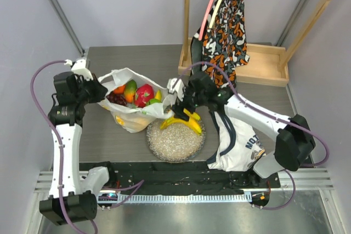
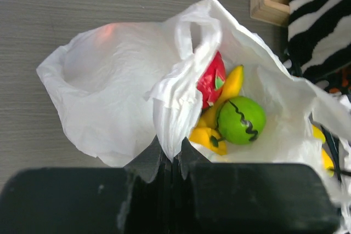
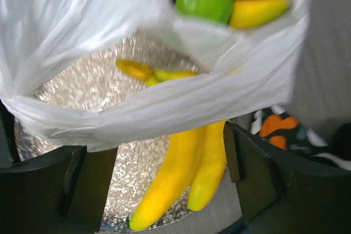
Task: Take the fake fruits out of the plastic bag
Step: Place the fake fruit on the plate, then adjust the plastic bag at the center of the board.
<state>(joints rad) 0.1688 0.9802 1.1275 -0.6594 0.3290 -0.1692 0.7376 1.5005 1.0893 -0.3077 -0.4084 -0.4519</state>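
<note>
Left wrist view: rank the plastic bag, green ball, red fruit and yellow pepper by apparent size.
1. plastic bag, by far
2. green ball
3. red fruit, partly behind the bag handle, so it may match the ball
4. yellow pepper, mostly hidden

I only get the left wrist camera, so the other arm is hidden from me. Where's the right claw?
Observer: The right claw is over a sparkly plate beside the plastic bag.
Operator: Is it holding something?
Observer: No. Its jaws stand open, one on each side of the bananas lying on that plate.
Operator: Any fruit in the bag I can't see?
Observer: Yes, purple grapes, near the bag's left edge in the top view.
</note>
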